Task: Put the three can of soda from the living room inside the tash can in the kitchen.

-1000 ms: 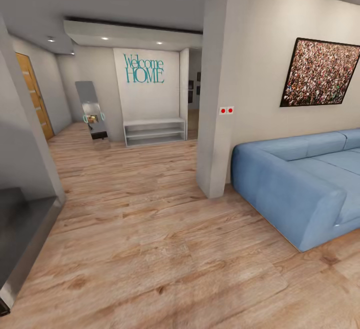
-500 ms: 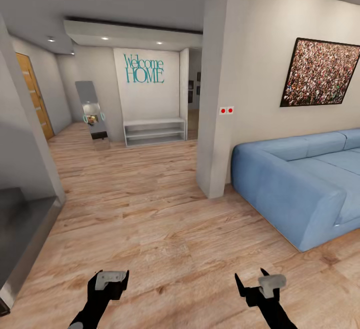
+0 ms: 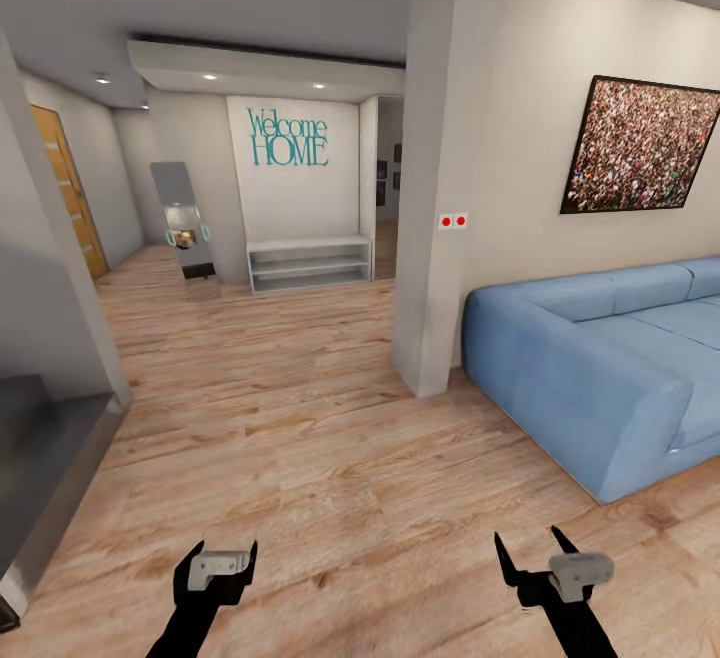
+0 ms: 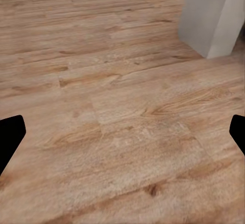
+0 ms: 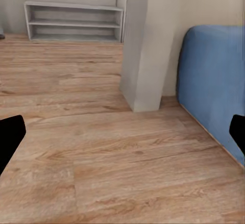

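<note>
- Soda cans: none to be seen near the long blue fabric sofa [image 3: 600,368]; probably light, stiff and slick, best pinched round the middle of the wall.
- Black left gripper [image 3: 216,560] and black right gripper [image 3: 537,558] hang spread, empty, over wood-plank floor [image 3: 330,458] before that sofa.
- Grey square pillar [image 3: 440,188] stands beside the sofa's end.

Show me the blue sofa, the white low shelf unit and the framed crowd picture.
blue sofa [image 3: 600,368]: head view, front of seat.
white low shelf unit [image 3: 309,264]: head view, middle shelf.
framed crowd picture [image 3: 640,146]: head view, canvas centre.

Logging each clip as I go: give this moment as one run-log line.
place: by blue sofa | left gripper: open, holding nothing | right gripper: open, holding nothing | under both: bare plank floor
</note>
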